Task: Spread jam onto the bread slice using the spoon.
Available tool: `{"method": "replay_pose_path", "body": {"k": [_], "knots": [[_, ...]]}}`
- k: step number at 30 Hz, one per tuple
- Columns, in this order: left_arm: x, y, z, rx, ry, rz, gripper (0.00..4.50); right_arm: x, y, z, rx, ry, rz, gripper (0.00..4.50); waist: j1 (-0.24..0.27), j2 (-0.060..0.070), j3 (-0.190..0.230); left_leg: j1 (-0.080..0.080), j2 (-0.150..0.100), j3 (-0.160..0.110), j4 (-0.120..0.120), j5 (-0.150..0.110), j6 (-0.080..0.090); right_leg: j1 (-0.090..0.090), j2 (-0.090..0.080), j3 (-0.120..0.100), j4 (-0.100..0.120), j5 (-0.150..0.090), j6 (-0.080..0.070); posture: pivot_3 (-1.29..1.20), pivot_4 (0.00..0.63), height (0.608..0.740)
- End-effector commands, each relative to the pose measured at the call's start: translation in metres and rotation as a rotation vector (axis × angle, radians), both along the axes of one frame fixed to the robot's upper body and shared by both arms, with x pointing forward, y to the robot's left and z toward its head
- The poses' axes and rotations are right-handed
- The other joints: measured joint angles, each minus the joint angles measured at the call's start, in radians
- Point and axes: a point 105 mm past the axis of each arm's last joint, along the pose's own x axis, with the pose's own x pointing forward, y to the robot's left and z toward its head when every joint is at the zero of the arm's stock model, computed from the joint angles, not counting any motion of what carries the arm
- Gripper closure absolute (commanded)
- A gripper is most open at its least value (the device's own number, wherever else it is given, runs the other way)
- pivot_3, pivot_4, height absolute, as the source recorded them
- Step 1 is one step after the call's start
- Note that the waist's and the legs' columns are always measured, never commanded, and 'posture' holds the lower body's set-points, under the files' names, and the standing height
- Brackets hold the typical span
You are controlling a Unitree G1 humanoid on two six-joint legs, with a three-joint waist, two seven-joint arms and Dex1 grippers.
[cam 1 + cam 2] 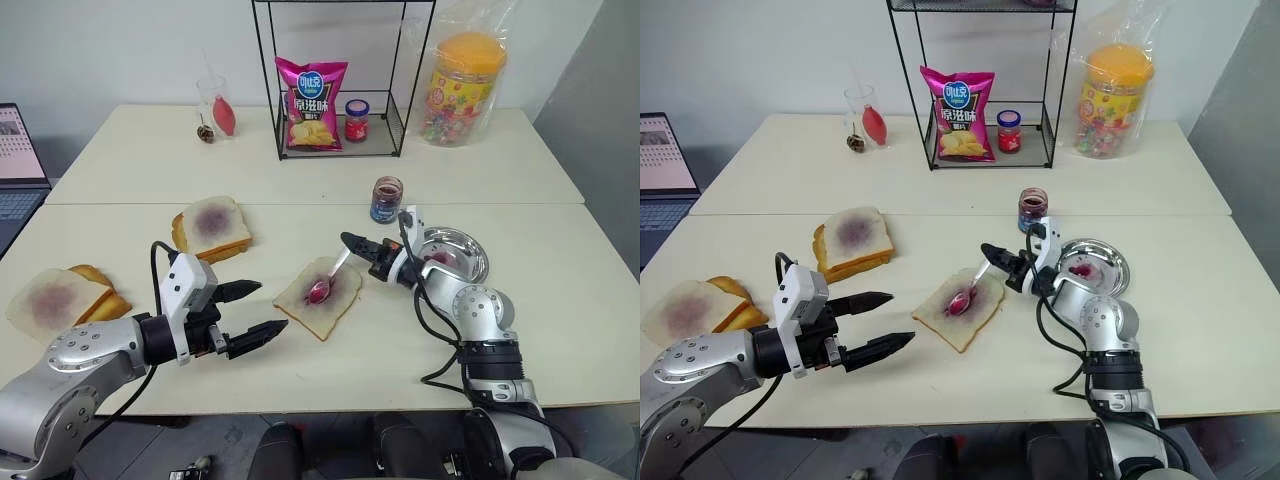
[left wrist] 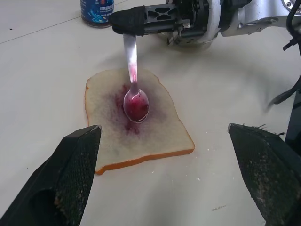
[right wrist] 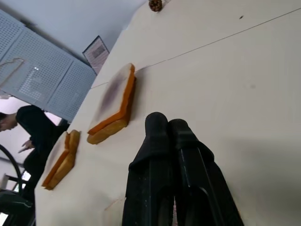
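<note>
1. We see one thin square slice of soft white bread with a tan crust (image 1: 318, 297) lying flat on the smooth cream tabletop (image 1: 560, 330), near the front middle.
2. A wet, shiny patch of dark purple-red jam (image 2: 134, 110) sits in the middle of the slice.
3. The small slim silver metal spoon (image 1: 331, 278) slants down so its round bowl rests on the jam patch. The bowl is full of glossy jam.
4. Our right claw (image 1: 349, 241), made of two black fingers, is pinched shut on the end of the spoon's handle. It reaches over the far right edge of the slice.
5. Our left claw (image 1: 255, 313) hangs just left of the slice with its two pointed black fingers spread wide. It holds nothing.
6. A small clear glass jar of dark jam (image 1: 386, 199) stands behind the slice. Just right of it is a round shiny steel dish (image 1: 455, 253) with a purple smear inside.
7. Two thick stacks of jam-stained bread lie to the left, one near (image 1: 212, 228) and one at the tabletop's edge (image 1: 62, 299).
8. Far back, a thin black wire rack (image 1: 340, 80) holds a crinkly pink chip bag (image 1: 312, 103) and a small blue-lidded red jar (image 1: 357, 120).
</note>
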Motion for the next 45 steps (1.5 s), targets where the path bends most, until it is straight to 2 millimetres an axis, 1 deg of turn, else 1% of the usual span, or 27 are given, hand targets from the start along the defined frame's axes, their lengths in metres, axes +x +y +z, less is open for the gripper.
{"method": "replay_pose_path", "body": {"k": [1,5,7,8,10,11,14,15,16,18,19,21,22,24,29,32,36,41,45], "knots": [[0.001,-0.002,0.006,0.014,-0.038,-0.025,0.0,0.01,-0.025,0.021,0.007,-0.071,-0.046,4.45,0.0,0.0,0.0,0.0,0.0,0.0,0.0,0.0,0.0,0.0,0.0,0.0,0.0,0.0,0.0,0.0,0.15,0.74],[0.004,-0.003,0.005,0.015,-0.042,-0.04,0.0,0.011,-0.032,0.034,0.024,-0.092,-0.046,4.45,0.0,0.0,0.0,0.0,0.0,0.0,0.0,0.0,0.0,0.0,0.0,0.0,0.0,0.0,0.0,0.0,0.15,0.74],[0.007,-0.004,0.006,0.015,-0.046,-0.051,0.0,0.01,-0.031,0.05,0.097,-0.101,-0.033,4.45,0.0,0.0,0.0,0.0,0.0,0.0,0.0,0.0,0.0,0.0,0.0,0.0,0.001,0.0,0.0,0.0,0.15,0.74],[0.009,-0.006,0.006,0.019,-0.054,-0.065,0.0,0.006,-0.029,0.067,0.175,-0.114,-0.015,4.45,0.0,0.0,0.0,0.0,0.0,0.0,0.0,0.0,0.0,0.0,0.001,0.0,0.001,0.0,0.0,0.0,0.15,0.74],[0.014,-0.011,0.009,0.029,-0.078,-0.1,0.0,-0.003,-0.031,0.09,0.259,-0.142,0.009,4.45,0.0,0.0,0.0,0.0,0.0,-0.001,0.0,0.0,0.0,0.0,0.001,0.0,0.001,0.0,0.0,0.0,0.15,0.74],[0.016,-0.015,0.012,0.036,-0.094,-0.13,0.0,-0.006,-0.036,0.098,0.283,-0.153,0.005,4.45,0.0,0.0,0.0,0.0,0.0,0.0,0.0,0.0,0.0,0.0,0.001,0.0,0.001,0.0,0.0,0.0,0.15,0.74],[0.021,-0.024,0.018,0.04,-0.128,-0.197,0.0,-0.012,-0.048,0.107,0.286,-0.169,-0.031,4.45,0.003,0.0,0.0,-0.001,0.0,-0.001,0.0,0.0,0.0,0.0,0.001,0.0,0.0,0.0,0.0,0.0,0.15,0.74],[0.027,-0.035,0.025,0.038,-0.159,-0.253,0.0,-0.013,-0.064,0.108,0.254,-0.184,-0.098,4.45,0.004,0.0,0.0,-0.001,0.0,-0.001,0.0,0.0,0.0,0.0,0.0,0.0,0.0,0.0,0.0,0.0,0.15,0.74],[0.032,-0.042,0.03,0.04,-0.18,-0.295,0.0,-0.014,-0.076,0.108,0.23,-0.195,-0.146,4.45,0.01,0.0,0.0,-0.001,0.0,-0.001,0.0,0.0,0.0,0.0,0.0,-0.001,0.0,0.0,0.0,0.0,0.15,0.74],[0.039,-0.056,0.039,0.042,-0.208,-0.373,0.0,-0.019,-0.097,0.102,0.145,-0.209,-0.227,4.45,0.025,-0.001,0.001,-0.002,-0.002,-0.002,0.0,0.0,0.0,0.0,0.0,-0.002,-0.001,0.0,0.0,0.0,0.15,0.74],[0.04,-0.062,0.04,0.049,-0.215,-0.415,0.0,-0.021,-0.11,0.097,0.133,-0.2,-0.28,4.45,0.03,-0.001,0.001,-0.002,-0.001,-0.001,0.001,0.0,0.0,0.0,0.0,-0.002,-0.001,0.0,0.001,0.0,0.15,0.74],[0.045,-0.076,0.04,0.082,-0.235,-0.512,0.0,-0.028,-0.14,0.087,0.091,-0.191,-0.4,4.45,0.032,-0.001,0.0,-0.002,-0.002,0.0,0.001,0.0,0.0,0.001,-0.001,0.0,-0.002,0.0,0.002,0.0,0.15,0.74],[0.048,-0.08,0.038,0.1,-0.241,-0.54,0.0,-0.03,-0.151,0.084,0.096,-0.185,-0.445,4.45,0.032,-0.001,0.0,-0.002,-0.002,0.001,0.0,0.0,0.0,0.001,-0.001,0.0,-0.003,0.0,0.002,0.0,0.15,0.74],[0.055,-0.086,0.034,0.133,-0.26,-0.578,0.0,-0.034,-0.167,0.078,0.109,-0.169,-0.52,4.45,0.026,0.0,0.001,-0.002,-0.002,0.001,0.0,0.0,0.0,0.001,-0.001,0.001,-0.003,-0.001,0.002,0.0,0.15,0.74],[0.074,-0.105,0.027,0.149,-0.301,-0.613,0.0,-0.041,-0.194,0.058,0.126,-0.132,-0.66,4.45,0.011,0.0,0.001,-0.001,-0.001,-0.001,-0.001,0.0,0.001,0.0,0.002,0.002,0.0,-0.001,0.002,0.0,0.15,0.74],[0.085,-0.112,0.016,0.195,-0.322,-0.625,0.0,-0.04,-0.202,0.04,0.13,-0.102,-0.697,4.45,0.01,0.0,0.001,0.0,-0.001,-0.001,0.0,0.0,0.001,0.0,0.002,0.002,0.001,-0.001,0.002,0.0,0.15,0.74],[0.093,-0.118,0.015,0.183,-0.333,-0.62,0.0,-0.031,-0.208,0.024,0.124,-0.083,-0.727,4.45,0.006,0.0,0.001,0.0,-0.002,0.001,0.001,0.0,0.001,0.001,0.001,0.004,0.0,0.0,0.003,0.0,0.15,0.74],[0.093,-0.12,0.015,0.181,-0.34,-0.619,0.0,-0.019,-0.214,0.012,0.119,-0.072,-0.742,4.45,0.006,0.0,0.001,0.0,-0.002,0.0,0.001,0.0,0.001,0.001,0.001,0.003,0.001,0.0,0.003,0.0,0.15,0.74],[0.093,-0.12,0.016,0.179,-0.342,-0.612,0.0,-0.013,-0.215,0.006,0.106,-0.069,-0.733,4.45,0.006,0.0,0.001,0.0,-0.002,0.0,0.001,0.0,0.001,0.001,0.001,0.003,0.0,0.0,0.003,0.0,0.15,0.74]]}}
